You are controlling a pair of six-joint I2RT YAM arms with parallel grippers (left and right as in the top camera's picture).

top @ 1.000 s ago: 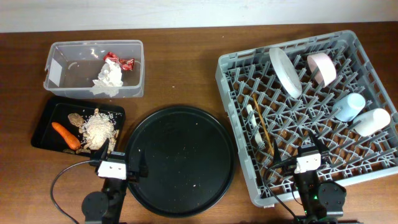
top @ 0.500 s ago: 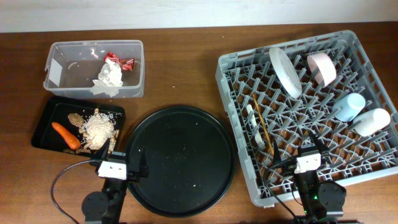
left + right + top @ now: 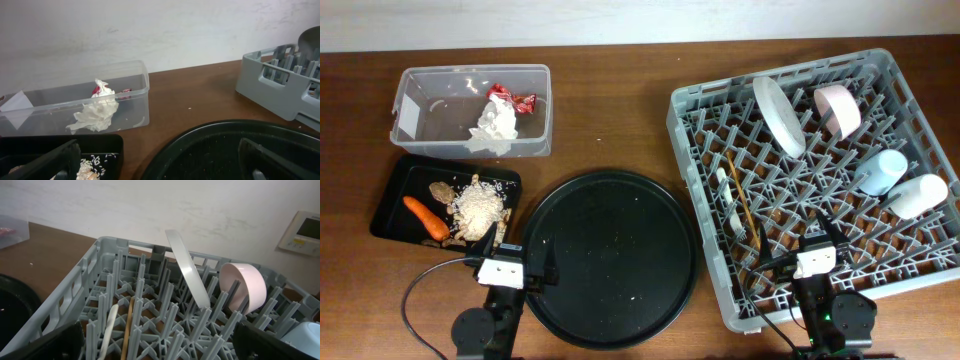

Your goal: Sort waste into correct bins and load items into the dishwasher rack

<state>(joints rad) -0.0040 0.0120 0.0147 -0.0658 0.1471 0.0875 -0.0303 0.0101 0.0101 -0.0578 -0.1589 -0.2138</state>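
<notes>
The grey dishwasher rack [image 3: 700, 110] at the right holds the pale plate [image 3: 778, 115] on edge, the pink bowl [image 3: 838, 110], the light blue cup [image 3: 881, 170], the white cup [image 3: 918, 194], chopsticks [image 3: 740, 200] and white cutlery [image 3: 726, 195]. The clear tub [image 3: 420, 140] holds a white napkin [image 3: 495, 125] and the red wrapper [image 3: 512, 98]. The shallow black tray [image 3: 390, 195] holds the carrot [image 3: 424, 217], rice and beige scraps [image 3: 475, 205]. My left gripper [image 3: 160, 167] is open and empty over the tray edge and the round tray. My right gripper [image 3: 160, 345] is open and empty over the rack's near edge.
The large round black tray [image 3: 610, 255] lies at front centre, bare but for crumbs. Both arm bases [image 3: 500, 275] [image 3: 817, 265] sit at the table's front edge. A white wall runs behind the table, with a small wall panel [image 3: 300, 230] at the right.
</notes>
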